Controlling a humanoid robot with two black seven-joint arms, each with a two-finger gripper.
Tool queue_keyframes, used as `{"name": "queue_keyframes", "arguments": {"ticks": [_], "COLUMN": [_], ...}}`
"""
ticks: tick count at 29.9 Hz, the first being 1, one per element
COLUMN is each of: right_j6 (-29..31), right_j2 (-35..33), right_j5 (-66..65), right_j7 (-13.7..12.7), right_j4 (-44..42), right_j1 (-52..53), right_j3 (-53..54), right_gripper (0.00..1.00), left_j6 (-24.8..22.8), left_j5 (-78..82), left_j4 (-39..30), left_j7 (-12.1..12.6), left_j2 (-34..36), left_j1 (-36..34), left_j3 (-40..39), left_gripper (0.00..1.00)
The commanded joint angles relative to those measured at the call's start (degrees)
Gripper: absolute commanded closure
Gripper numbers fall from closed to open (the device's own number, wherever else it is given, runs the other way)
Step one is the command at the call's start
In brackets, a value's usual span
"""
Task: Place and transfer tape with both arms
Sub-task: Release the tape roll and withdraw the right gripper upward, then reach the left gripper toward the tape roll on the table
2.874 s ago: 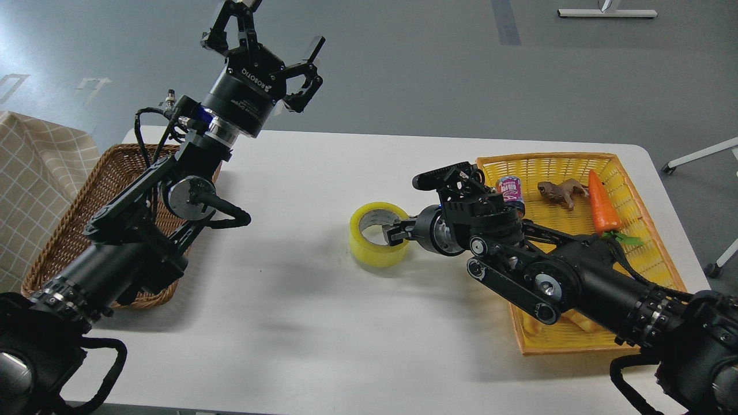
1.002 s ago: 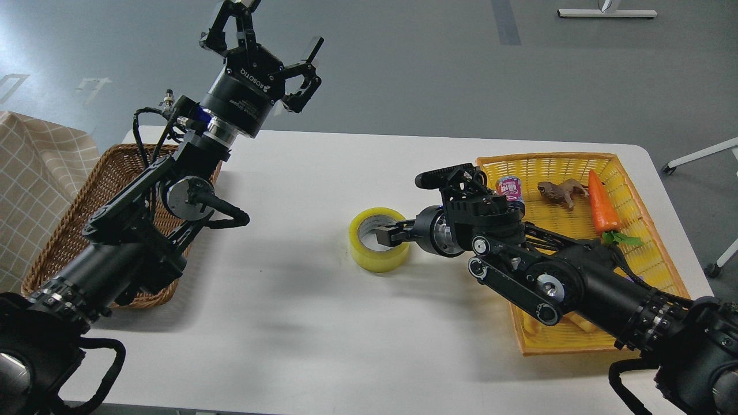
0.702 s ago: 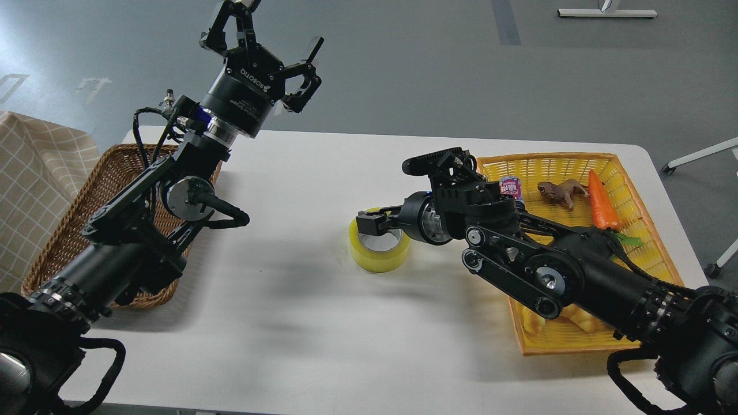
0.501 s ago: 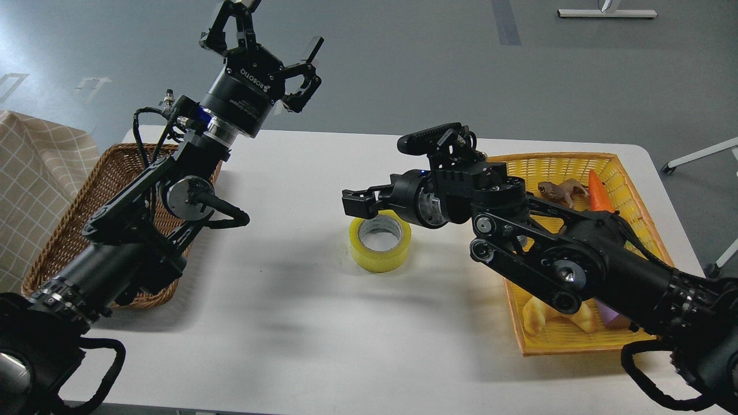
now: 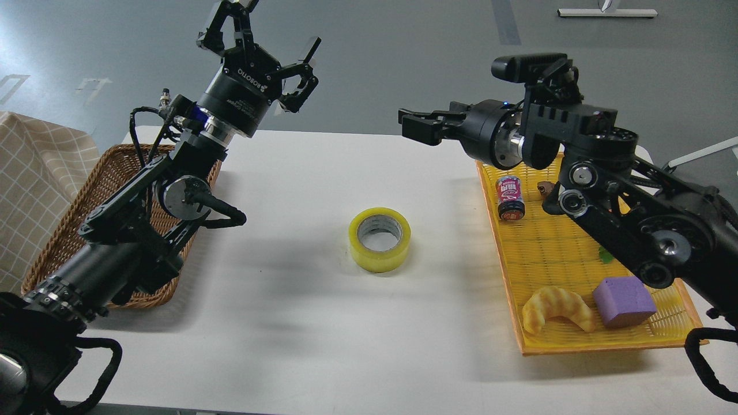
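The roll of yellow tape (image 5: 379,239) lies flat on the white table (image 5: 288,323) near the middle, its grey-white core facing up, with nothing touching it. My right gripper (image 5: 416,124) is raised above the table's far edge, up and to the right of the tape, with its fingers slightly apart and empty. My left gripper (image 5: 262,43) is held high at the back left, fingers spread open and empty, far from the tape.
A brown wicker basket (image 5: 69,242) stands at the left under my left arm, with checkered cloth (image 5: 34,178) beside it. A yellow basket (image 5: 553,248) at the right holds a small can (image 5: 510,197), a croissant (image 5: 556,305) and a purple block (image 5: 624,294).
My right gripper let go of the tape's rim, then rose and drew back to the right. The tape stayed on the table. My left arm barely moved.
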Motion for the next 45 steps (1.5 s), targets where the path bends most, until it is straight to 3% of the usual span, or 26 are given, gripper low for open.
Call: {"name": "queue_keyframes", "arguments": {"ticks": [1, 5, 18, 29, 36, 45], "right_j6": [0.0, 0.0, 0.0, 0.0, 0.0, 0.0], "right_j2": [-1.1, -1.1, -0.4, 9.7, 10.1, 13.2], "right_j5": [2.7, 8.0, 32.5, 48.7, 55.2, 67.8], "right_j7": [0.1, 0.4, 0.5, 0.7, -0.1, 0.0], "right_j4": [0.7, 1.0, 1.3, -1.5, -8.3, -9.1], "right_j1": [-1.2, -3.6, -12.9, -18.0, -17.6, -20.2], "right_j3": [4.1, 13.4, 29.1, 50.4, 50.6, 50.6], "right_gripper": [0.0, 0.0, 0.0, 0.0, 0.0, 0.0], "left_j6": [0.0, 0.0, 0.0, 0.0, 0.0, 0.0], "left_j5": [0.0, 0.1, 0.1, 0.8, 1.4, 5.8], "left_j4": [0.0, 0.0, 0.3, 0.3, 0.3, 0.3], "left_j7": [0.0, 0.1, 0.1, 0.4, 0.4, 0.1], "left_j2": [0.1, 0.1, 1.1, 1.8, 1.8, 1.2], "left_j1": [0.0, 0.0, 0.0, 0.0, -0.1, 0.0], "left_j3": [0.0, 0.0, 0.0, 0.2, 0.2, 0.2], "left_gripper": [0.02, 0.02, 0.02, 0.02, 0.02, 0.02]}}
